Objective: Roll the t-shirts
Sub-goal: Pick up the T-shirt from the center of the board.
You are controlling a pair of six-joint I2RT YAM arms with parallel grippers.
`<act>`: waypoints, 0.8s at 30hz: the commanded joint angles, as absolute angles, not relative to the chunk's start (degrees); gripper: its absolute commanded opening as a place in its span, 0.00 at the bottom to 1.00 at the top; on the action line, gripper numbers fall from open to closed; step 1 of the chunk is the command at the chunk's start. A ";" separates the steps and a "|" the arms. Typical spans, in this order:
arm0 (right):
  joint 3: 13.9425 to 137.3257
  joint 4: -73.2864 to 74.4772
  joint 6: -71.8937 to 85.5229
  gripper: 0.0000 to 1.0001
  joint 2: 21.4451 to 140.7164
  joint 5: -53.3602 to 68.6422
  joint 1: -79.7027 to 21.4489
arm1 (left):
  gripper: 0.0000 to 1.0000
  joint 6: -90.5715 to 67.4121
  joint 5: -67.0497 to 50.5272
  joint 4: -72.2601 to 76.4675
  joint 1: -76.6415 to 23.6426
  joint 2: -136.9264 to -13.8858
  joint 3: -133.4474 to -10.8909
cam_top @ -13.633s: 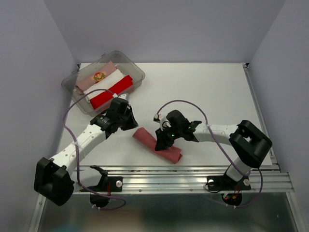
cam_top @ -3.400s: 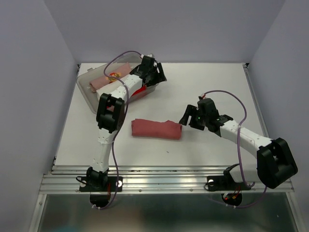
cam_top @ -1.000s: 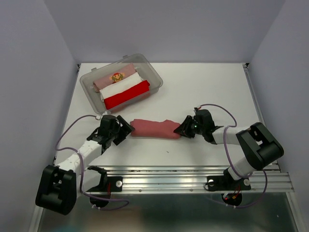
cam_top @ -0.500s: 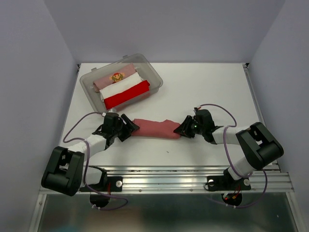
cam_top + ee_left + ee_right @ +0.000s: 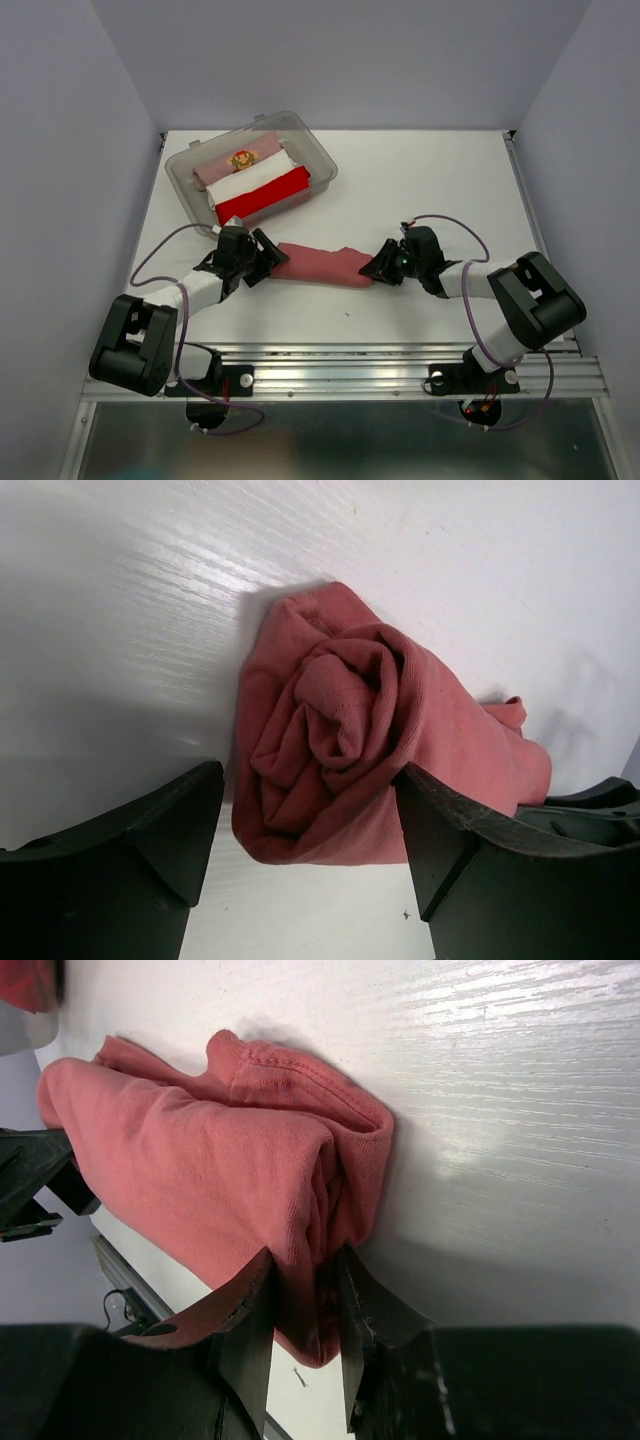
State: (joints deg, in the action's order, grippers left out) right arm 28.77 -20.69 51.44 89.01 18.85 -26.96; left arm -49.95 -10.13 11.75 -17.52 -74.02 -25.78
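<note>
White table [image 5: 430, 185]; clear tub [image 5: 322, 170] holds pink, white, red rolls [image 5: 250, 185]; brick-red t-shirt [image 5: 320, 266] outside

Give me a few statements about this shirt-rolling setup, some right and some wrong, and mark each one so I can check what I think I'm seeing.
1. The brick-red t-shirt lies rolled up on the table. True.
2. The right end effector hangs clear of the cloth. False: it is closed on the roll's right end, pinching a fold.
3. The left end effector stands open, one finger on each side of the roll's other end. True.
4. The clear tub holds a single bundle. False: three lie in it side by side, a pink bundle, a white bundle and a bright red bundle.
</note>
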 commanded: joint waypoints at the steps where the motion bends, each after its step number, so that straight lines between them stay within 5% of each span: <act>1: 28.21 -17.31 48.69 0.10 90.97 18.02 -27.07 | 0.81 -46.93 -4.49 7.56 -17.40 -73.65 -28.30; 13: 28.65 -17.31 48.52 0.10 91.32 18.46 -27.07 | 0.85 -43.94 -5.62 12.64 -17.93 -77.25 -28.74; 22: 28.57 -17.23 48.16 0.10 91.49 18.81 -27.07 | 0.63 -46.58 -12.57 21.17 -17.93 -83.14 -26.72; 24: 28.57 -17.31 47.99 0.10 91.58 18.98 -27.07 | 0.50 -46.76 -12.48 21.36 -17.93 -83.14 -26.72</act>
